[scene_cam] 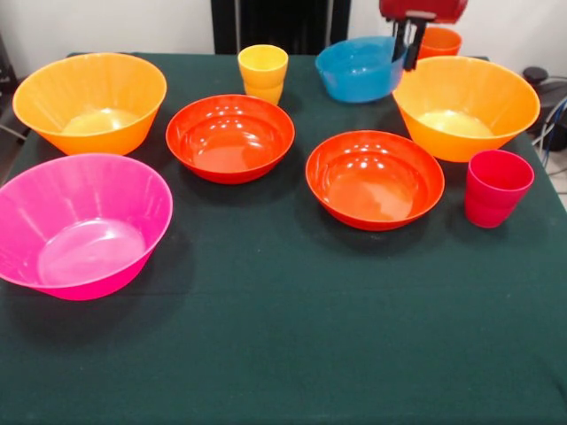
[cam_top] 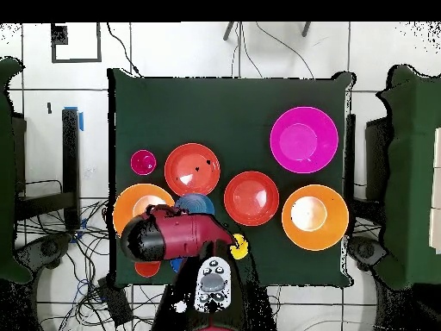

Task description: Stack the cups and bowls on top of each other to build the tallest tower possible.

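Up top, end effector (scene_cam: 406,46) grips blue bowl (scene_cam: 359,68) (tilted) by its rim.

Bright, even overhead light; glare on bowls (scene_cam: 375,180); soft shadows.

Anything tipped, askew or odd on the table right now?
Yes: the small glossy blue plastic bowl at the far side is tilted, with the claw at its raised rim. The other bowls and cups sit upright and apart on the green cloth; nothing is stacked.
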